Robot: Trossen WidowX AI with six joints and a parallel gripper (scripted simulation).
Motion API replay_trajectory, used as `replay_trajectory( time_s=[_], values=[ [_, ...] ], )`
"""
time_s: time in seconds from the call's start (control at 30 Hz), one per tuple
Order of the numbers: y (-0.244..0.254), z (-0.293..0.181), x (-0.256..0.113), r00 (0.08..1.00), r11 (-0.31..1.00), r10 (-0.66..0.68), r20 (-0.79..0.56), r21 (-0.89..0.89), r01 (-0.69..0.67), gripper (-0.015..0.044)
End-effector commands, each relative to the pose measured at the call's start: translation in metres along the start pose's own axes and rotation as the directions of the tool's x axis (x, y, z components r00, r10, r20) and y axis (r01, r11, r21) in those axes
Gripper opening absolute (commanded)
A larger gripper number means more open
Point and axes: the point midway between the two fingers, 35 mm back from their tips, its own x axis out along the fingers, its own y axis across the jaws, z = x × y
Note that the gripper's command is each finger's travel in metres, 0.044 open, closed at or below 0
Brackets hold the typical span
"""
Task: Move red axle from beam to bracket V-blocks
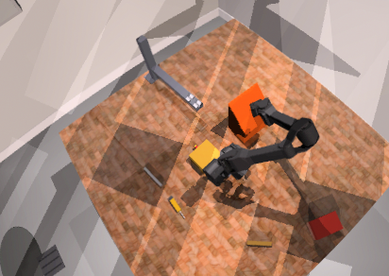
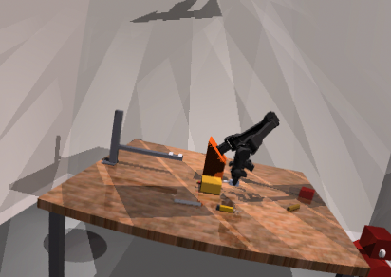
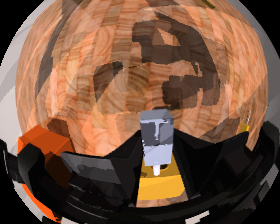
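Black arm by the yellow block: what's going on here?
The arm's hand is shut on a grey tool, its white tip pointing at the yellow block. A bit of red shows at the block's far side, likely the axle. The bracket holds no axle, so the main job looks unfinished.
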Motion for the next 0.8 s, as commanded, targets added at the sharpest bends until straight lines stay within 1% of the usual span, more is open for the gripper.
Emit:
replay_trajectory(
  time_s=[0.0,0.5,0.67,0.77],
  values=[
    [0.002,0.000,0.008,1.000,1.000,0.006,-0.002,0.006,-0.006,0.0000],
    [0.005,0.002,0.032,1.000,1.000,0.005,0.004,0.007,-0.005,0.0000],
    [0.005,0.002,0.034,1.000,1.000,0.005,0.004,0.007,-0.005,0.0000],
    [0.004,0.003,0.031,1.000,1.000,0.002,0.010,0.001,-0.002,0.0079]
  ],
)
